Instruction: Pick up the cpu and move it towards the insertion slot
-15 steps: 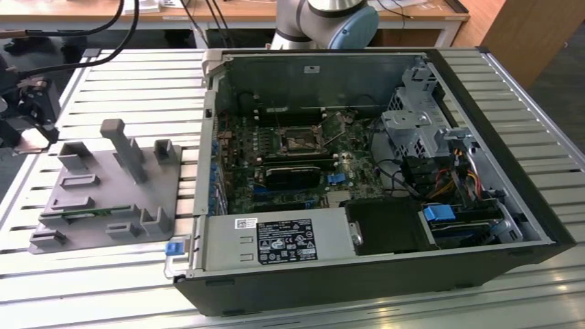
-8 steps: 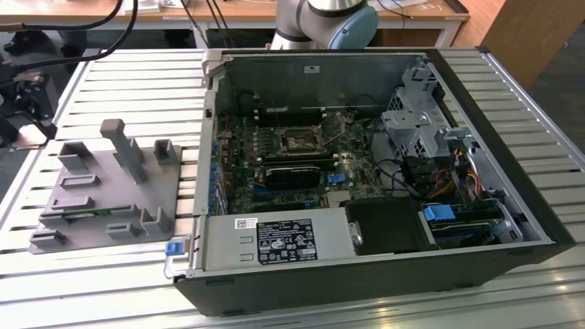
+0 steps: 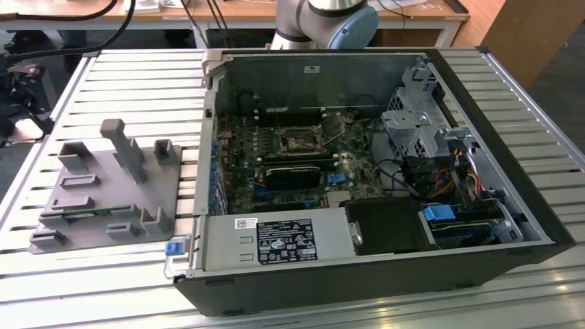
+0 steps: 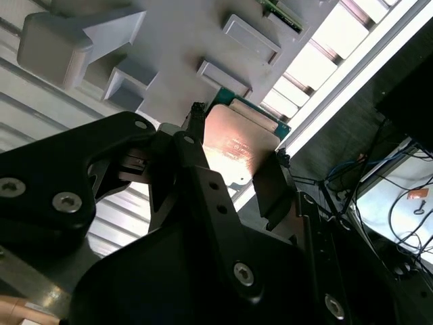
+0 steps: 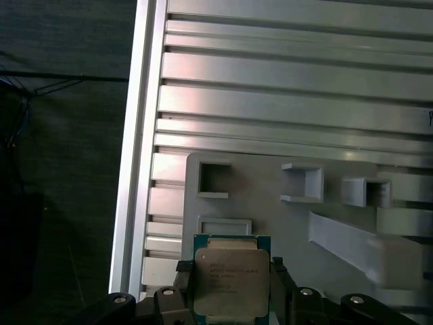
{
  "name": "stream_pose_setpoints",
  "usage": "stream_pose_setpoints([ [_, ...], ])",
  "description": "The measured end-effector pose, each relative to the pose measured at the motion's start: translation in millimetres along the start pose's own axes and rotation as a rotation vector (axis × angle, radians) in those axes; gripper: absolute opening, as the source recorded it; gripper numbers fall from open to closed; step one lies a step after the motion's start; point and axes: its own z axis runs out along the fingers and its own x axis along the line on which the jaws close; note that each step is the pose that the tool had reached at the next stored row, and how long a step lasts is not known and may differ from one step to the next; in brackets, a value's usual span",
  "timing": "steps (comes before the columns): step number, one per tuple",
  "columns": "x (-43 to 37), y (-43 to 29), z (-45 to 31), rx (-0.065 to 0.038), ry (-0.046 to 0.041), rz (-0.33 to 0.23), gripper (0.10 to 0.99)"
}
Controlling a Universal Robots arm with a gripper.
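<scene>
In both wrist views my gripper [image 5: 230, 283] is shut on the cpu [image 5: 230, 271], a flat square chip with a silvery top and a green rim, one black finger on each of two opposite edges. The cpu [image 4: 238, 143] hangs well above the grey plastic fixture [image 5: 270, 203], clear of its pockets, with the gripper [image 4: 233, 161] closed around it. In the exterior view the insertion slot [image 3: 300, 142], a dark square socket with a metal frame, sits on the green board inside the open computer case [image 3: 512, 205]. The grey fixture [image 3: 105, 188] lies to the case's left in the exterior view.
The slatted metal table [image 3: 137, 75] carries the fixture and the case. The arm's base [image 3: 329, 20] stands behind the case. Inside the case are a drive cage [image 3: 412, 130], cables [image 3: 448, 181], a black card [image 3: 292, 175] and a power supply [image 3: 274, 240]. The fixture has upright posts [image 3: 123, 147].
</scene>
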Motion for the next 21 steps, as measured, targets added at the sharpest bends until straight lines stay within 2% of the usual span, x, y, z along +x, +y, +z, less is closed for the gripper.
stream_pose_setpoints([
  [21,-0.2,3.9,-19.5,0.000,0.0001,0.000,0.537],
])
